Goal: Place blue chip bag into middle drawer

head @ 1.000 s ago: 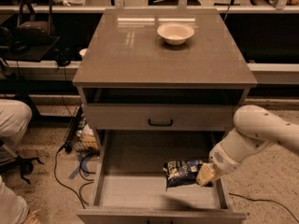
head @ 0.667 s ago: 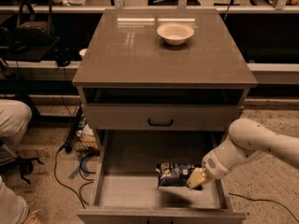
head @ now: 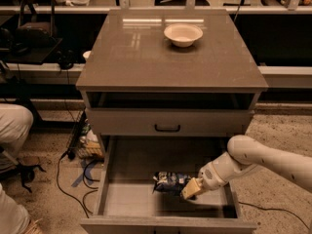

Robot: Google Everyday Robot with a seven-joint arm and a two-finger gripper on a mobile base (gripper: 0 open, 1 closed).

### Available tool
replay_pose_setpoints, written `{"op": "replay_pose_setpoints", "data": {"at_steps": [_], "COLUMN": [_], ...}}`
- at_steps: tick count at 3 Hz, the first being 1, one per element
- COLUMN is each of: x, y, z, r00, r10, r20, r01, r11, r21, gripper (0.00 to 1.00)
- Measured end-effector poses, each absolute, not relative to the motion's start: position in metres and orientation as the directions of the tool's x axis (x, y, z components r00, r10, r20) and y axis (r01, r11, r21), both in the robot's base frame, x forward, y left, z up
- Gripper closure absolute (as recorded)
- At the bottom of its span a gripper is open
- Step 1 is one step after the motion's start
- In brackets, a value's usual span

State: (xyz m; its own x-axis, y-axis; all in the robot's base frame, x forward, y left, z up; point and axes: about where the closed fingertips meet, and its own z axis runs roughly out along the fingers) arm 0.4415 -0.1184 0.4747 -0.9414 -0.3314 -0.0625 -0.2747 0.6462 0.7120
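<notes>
The blue chip bag [head: 169,182] is a crinkled dark-blue bag with white patches. It is low inside the open middle drawer [head: 127,199], near the middle of its bare grey floor. My gripper [head: 191,189] reaches into the drawer from the right, at the bag's right end, and is opening around it. I cannot tell whether the bag rests on the floor or hangs just above it. The white arm [head: 263,160] comes in over the drawer's right wall.
A white bowl [head: 183,34] stands on the cabinet top [head: 146,57]. A closed drawer front with a black handle [head: 167,128] sits above the open drawer. A person's leg [head: 12,126] and cables [head: 73,179] lie on the floor to the left.
My gripper has moved down and slightly left inside the drawer, carrying the blue chip bag from the right side toward the middle.
</notes>
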Motion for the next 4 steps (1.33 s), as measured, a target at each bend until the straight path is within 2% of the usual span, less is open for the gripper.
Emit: {"op": "replay_pose_setpoints", "data": {"at_steps": [3, 4], "x": [0.451, 0.45], "y": [-0.087, -0.086], "z": [0.452, 0.452], "r00": [-0.93, -0.93], "r10": [-0.365, -0.366], "r20": [-0.041, -0.04], "r01": [-0.278, -0.278], "r11": [0.628, 0.627], "r21": [0.727, 0.728], "gripper": [0.06, 0.0]}}
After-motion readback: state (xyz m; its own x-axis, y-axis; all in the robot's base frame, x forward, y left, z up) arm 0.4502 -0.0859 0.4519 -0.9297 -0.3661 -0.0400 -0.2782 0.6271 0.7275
